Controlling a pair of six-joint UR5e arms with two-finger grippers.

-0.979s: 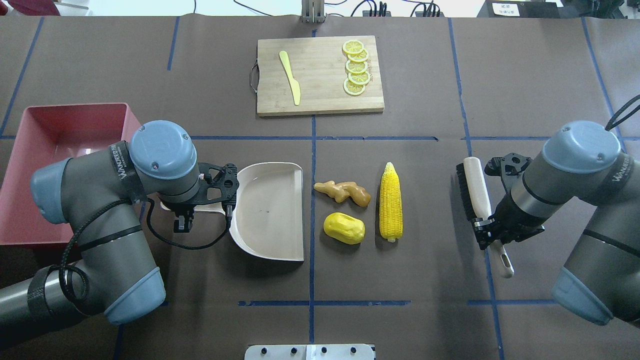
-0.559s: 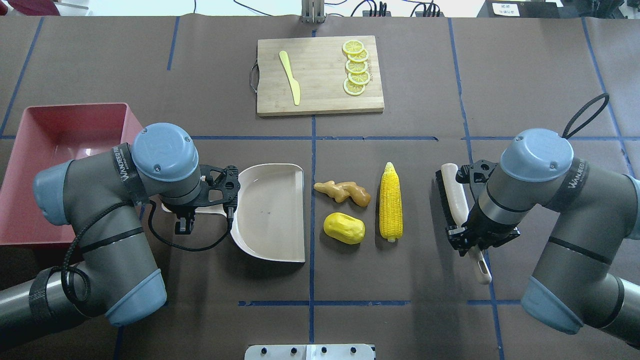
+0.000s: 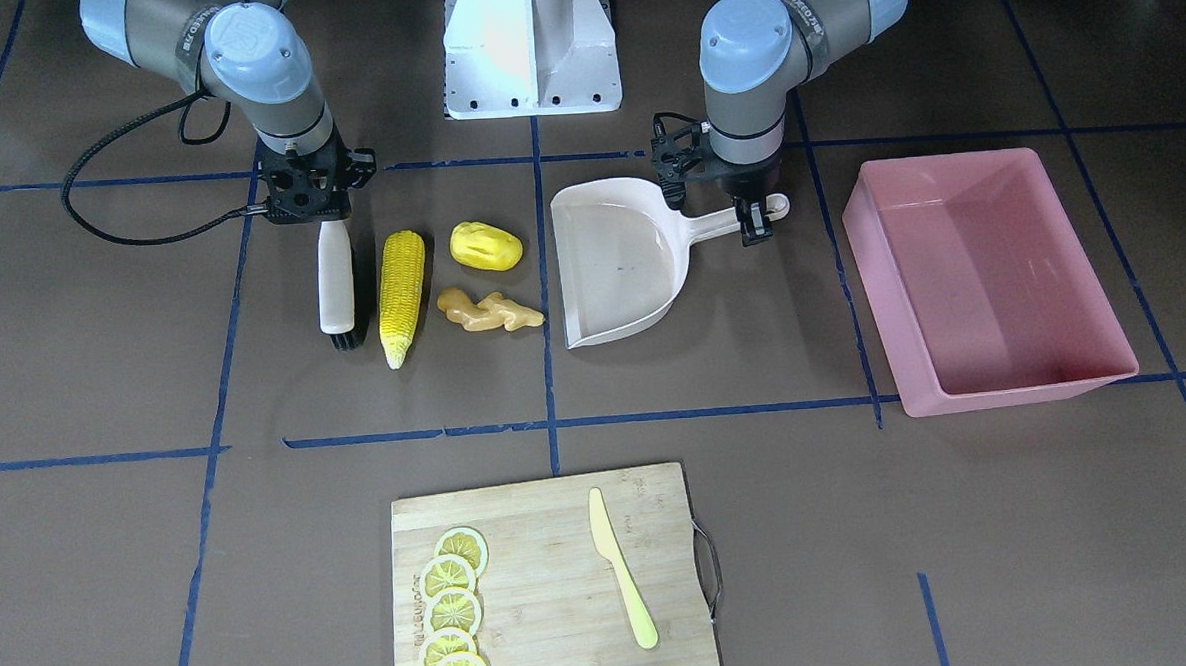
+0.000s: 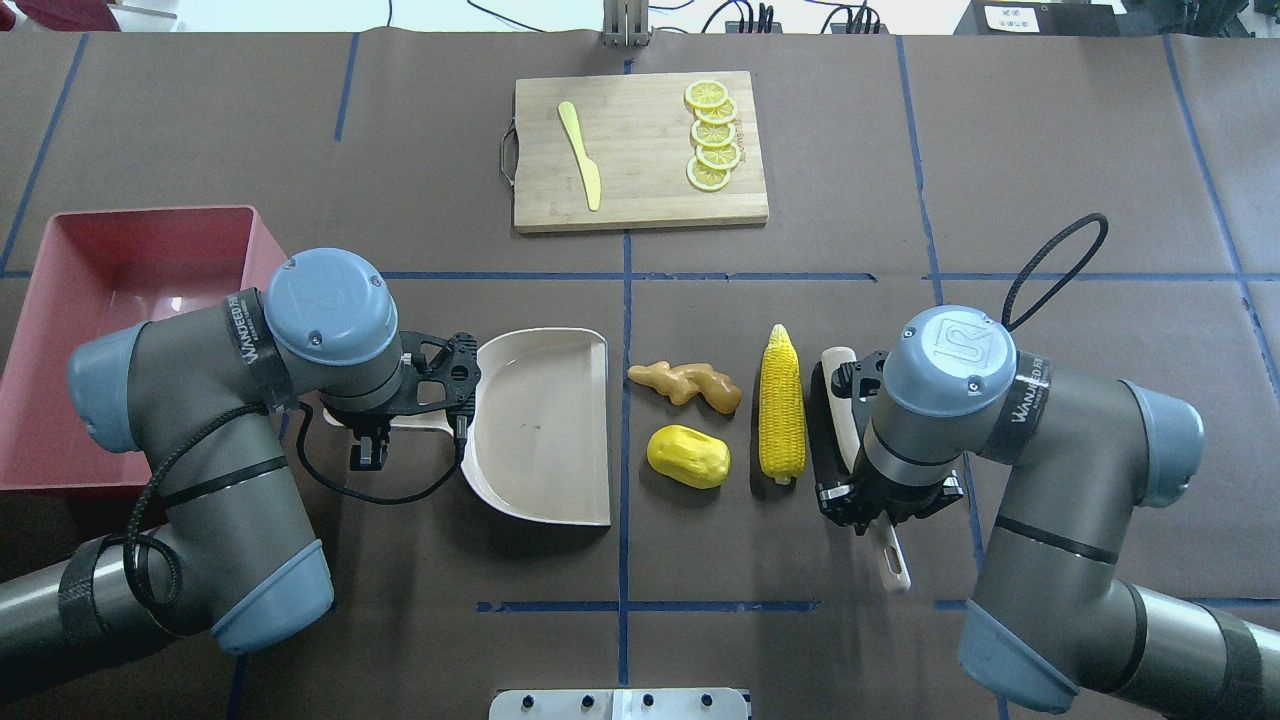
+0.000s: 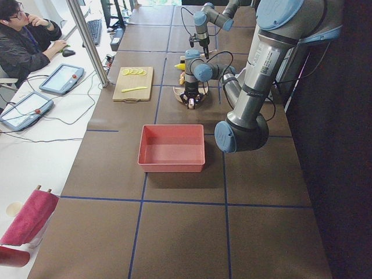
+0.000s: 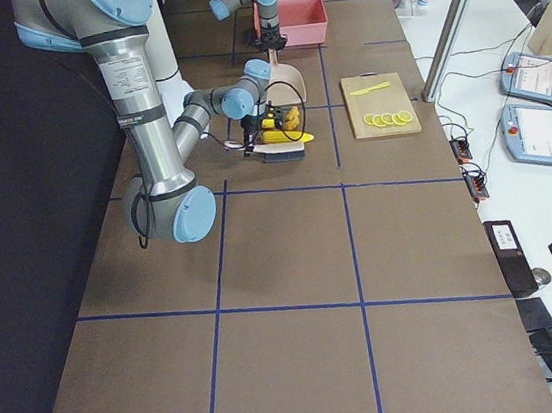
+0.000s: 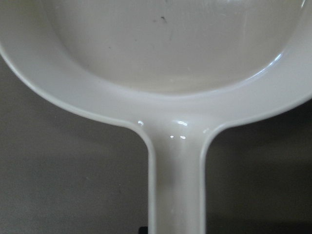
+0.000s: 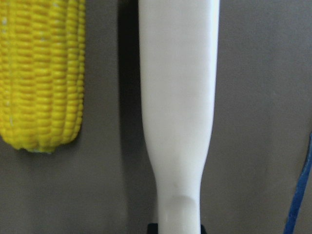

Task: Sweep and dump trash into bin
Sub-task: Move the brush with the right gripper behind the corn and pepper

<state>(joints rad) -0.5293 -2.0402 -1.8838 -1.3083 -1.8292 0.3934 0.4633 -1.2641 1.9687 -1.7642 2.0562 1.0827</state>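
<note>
The corn cob [image 4: 781, 403] lies at mid-table, with the ginger root [image 4: 686, 385] and the yellow lump [image 4: 688, 456] to its left. My right gripper [image 4: 882, 505] is shut on the white handle of a black-bristled brush [image 4: 838, 390], which lies along the corn's right side [image 8: 41, 73] with a narrow gap. My left gripper [image 4: 385, 420] is shut on the handle of the beige dustpan [image 4: 540, 425], whose open edge faces the trash. The dustpan is empty [image 7: 170, 58]. The pink bin [image 4: 40, 340] stands empty at the far left.
A wooden cutting board [image 4: 650, 190] at the back centre holds lemon slices [image 4: 712, 135] and a pale yellow knife [image 4: 580, 155]. The white robot base [image 3: 530, 45] stands at the near edge. An operator [image 5: 23, 40] sits beyond the far side.
My right arm has moved left with the brush, from the table's right side to just beside the corn. My left arm and the dustpan have hardly moved.
</note>
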